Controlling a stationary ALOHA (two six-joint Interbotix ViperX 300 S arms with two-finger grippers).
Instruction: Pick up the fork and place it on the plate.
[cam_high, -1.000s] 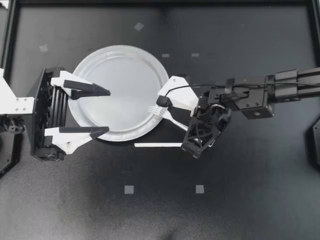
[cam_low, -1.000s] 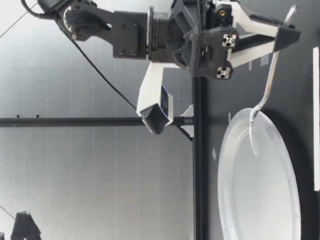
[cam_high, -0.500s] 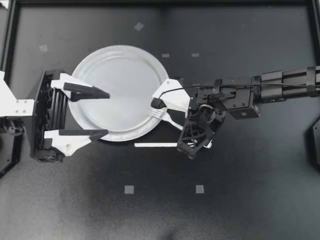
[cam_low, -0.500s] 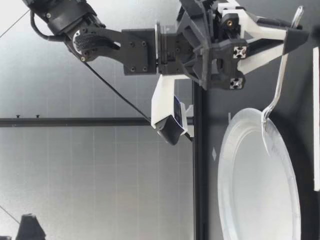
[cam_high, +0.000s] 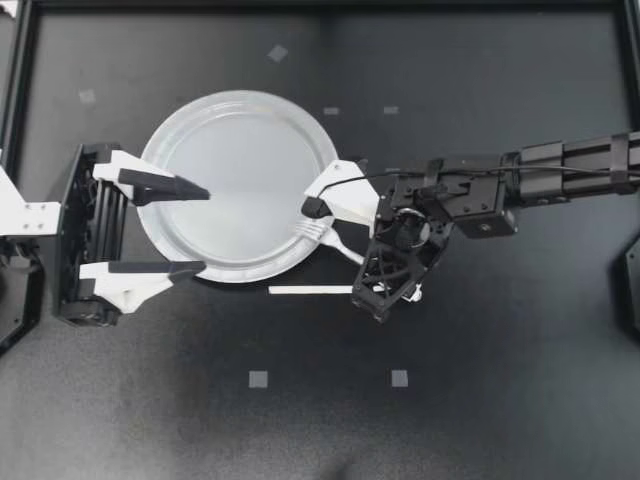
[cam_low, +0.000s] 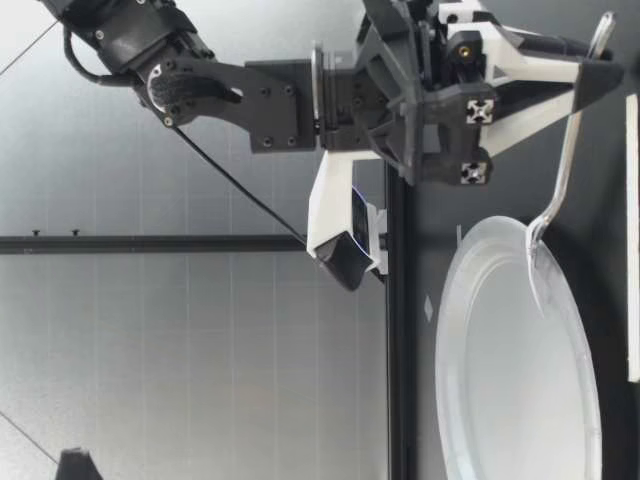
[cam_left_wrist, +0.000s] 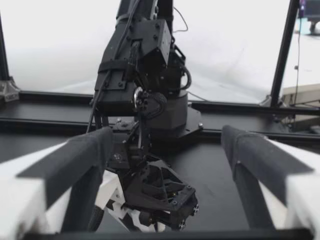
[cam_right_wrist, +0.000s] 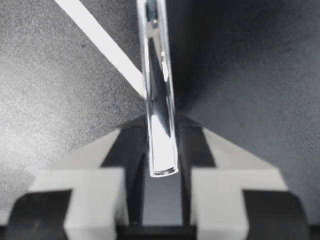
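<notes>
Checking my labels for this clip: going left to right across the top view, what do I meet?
In order: left gripper → plate → fork → right arm.

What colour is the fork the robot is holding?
Shiny silver, mirror-like metal. The fork shows best in the right wrist view.

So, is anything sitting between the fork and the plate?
Nothing visible. My right gripper holds the fork, tines over the edge of the bare plate; my left gripper hovers open at the opposite edge, apart from the fork.
</notes>
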